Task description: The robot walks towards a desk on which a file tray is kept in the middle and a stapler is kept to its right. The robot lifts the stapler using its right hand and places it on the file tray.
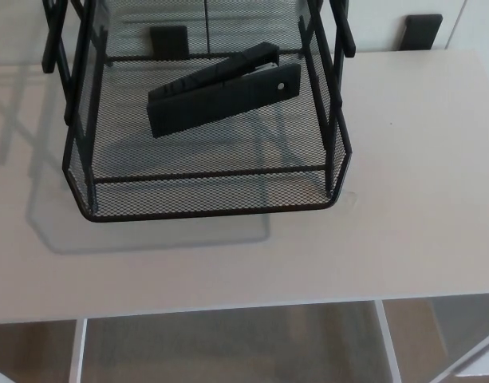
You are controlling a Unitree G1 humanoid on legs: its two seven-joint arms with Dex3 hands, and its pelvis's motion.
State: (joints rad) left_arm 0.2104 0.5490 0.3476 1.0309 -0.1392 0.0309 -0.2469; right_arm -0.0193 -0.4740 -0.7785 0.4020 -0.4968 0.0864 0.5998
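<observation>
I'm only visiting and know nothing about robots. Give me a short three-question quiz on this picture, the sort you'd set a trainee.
1. True or false: the stapler lies inside the mesh file tray.
2. Multiple choice: how many robot hands show in the head view? A) none B) one C) two
3. Fill in the blank: the tray stands on a white ____.

Key: 1 true. 2 A. 3 desk.
</observation>
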